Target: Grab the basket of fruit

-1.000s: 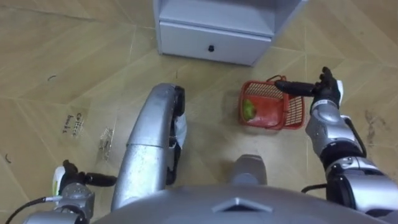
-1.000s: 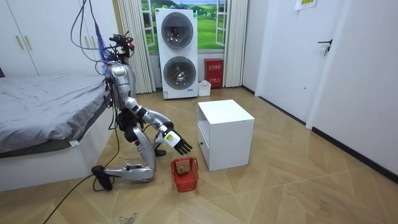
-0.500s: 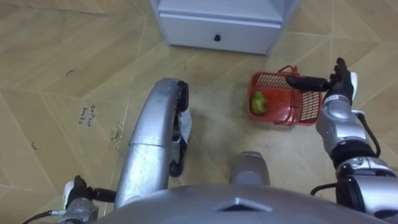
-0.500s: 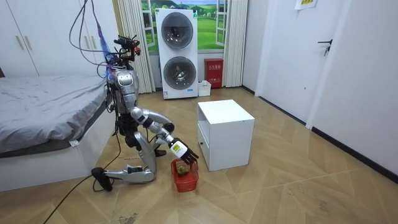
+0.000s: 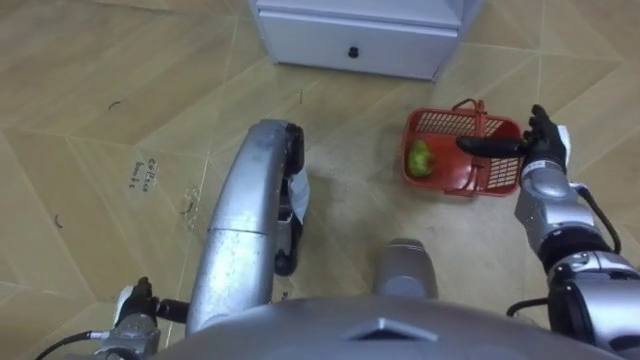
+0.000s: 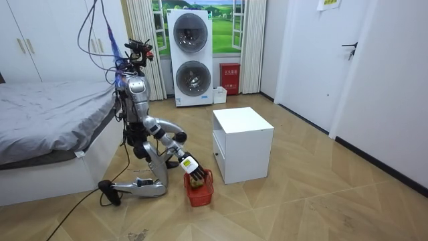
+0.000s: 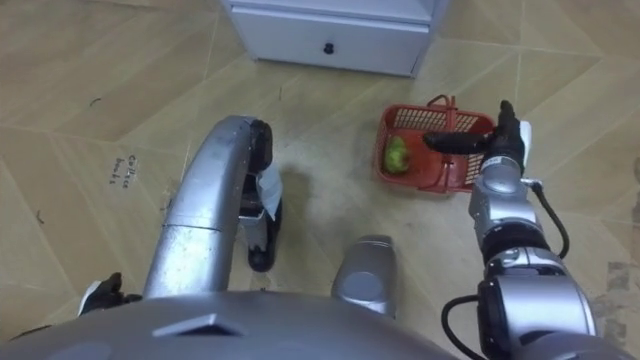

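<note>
Red basket (image 5: pixel 440 124) (one green fruit (image 5: pixel 418 157) inside) — right hand (image 5: pixel 541 142) above.

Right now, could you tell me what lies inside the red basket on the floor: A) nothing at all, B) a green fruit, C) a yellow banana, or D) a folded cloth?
B: one green fruit lies in the red basket, at its left side, while the right hand reaches over the basket with straight fingers.

Bright, even indoor light, a printed window (image 6: pixel 227 20) scene, soft faint shadows and mild sheen on the wooden floor (image 5: pixel 100 100)
</note>
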Available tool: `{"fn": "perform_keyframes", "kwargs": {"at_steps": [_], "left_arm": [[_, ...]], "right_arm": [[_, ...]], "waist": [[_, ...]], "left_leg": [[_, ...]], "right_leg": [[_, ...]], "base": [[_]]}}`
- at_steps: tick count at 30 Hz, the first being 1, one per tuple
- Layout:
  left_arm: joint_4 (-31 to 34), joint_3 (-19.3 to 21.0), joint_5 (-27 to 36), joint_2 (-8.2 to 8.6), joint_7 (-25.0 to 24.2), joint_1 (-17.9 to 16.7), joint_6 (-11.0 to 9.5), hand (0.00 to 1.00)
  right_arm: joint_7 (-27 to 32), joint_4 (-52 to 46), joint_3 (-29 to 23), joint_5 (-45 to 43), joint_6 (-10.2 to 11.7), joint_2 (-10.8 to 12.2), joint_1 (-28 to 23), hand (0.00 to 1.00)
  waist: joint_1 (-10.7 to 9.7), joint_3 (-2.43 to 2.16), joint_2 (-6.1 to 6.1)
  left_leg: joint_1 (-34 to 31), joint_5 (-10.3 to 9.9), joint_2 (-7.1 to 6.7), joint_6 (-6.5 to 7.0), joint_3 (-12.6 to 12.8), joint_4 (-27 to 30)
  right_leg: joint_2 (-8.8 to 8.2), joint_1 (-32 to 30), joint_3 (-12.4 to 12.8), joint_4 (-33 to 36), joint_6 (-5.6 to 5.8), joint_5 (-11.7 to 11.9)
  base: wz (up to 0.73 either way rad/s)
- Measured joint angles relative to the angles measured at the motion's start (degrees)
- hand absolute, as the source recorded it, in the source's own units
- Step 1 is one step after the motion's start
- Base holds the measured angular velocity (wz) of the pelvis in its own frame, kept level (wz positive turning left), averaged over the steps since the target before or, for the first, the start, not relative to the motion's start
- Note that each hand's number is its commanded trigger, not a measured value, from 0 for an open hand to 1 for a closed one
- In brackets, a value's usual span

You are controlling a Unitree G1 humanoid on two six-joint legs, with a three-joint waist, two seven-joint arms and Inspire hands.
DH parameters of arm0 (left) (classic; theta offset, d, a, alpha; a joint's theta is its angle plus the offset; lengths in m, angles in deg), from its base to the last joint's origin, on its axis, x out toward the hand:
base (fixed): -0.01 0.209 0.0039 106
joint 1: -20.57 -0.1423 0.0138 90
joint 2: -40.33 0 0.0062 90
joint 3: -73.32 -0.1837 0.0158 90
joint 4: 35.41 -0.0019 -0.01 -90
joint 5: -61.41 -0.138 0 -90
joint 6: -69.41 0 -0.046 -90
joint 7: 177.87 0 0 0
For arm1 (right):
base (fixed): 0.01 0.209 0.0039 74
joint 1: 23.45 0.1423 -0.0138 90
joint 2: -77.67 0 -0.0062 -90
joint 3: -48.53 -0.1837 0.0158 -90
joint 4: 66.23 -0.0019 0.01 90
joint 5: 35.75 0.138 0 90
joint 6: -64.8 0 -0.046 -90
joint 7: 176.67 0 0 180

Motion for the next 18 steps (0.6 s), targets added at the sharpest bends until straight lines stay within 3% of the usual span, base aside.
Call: {"fn": "perform_keyframes", "kwargs": {"at_steps": [7,11,18], "left_arm": [[0.02,-1.21,0.14,-0.02,-1.61,-0.54,1.06,0.0],[0.06,-2.81,0.07,-0.29,-2.56,-0.84,1.13,0.0],[0.76,-2.82,0.06,-0.3,-2.8,-0.72,1.48,0.0]], "right_arm": [[-2.66,6.71,0.73,2.09,-0.44,-2.09,0.3,0.0],[-3.78,8.14,1.72,2.31,-0.4,-2.88,0.51,0.0],[-5.72,13.54,2.4,4.09,-0.56,-3.25,1.36,0.0]], "waist": [[2.29,-0.08,0.33],[2.55,-0.19,0.82],[3.49,0.21,1.94]], "left_leg": [[-0.08,0.04,0.03,-0.06,0.26,-0.06],[-0.76,0.18,0.03,0.13,0.28,0.06],[-1.84,0.6,0.19,0.15,0.34,0.13]], "right_leg": [[0.12,-0.32,0.02,0.19,0.0,-0.01],[0.13,-0.79,-0.25,0.38,0.01,-0.02],[0.26,-1.91,-0.26,0.87,0.02,-0.08]], "base": [[0.0],[0.02],[0.01]]}}
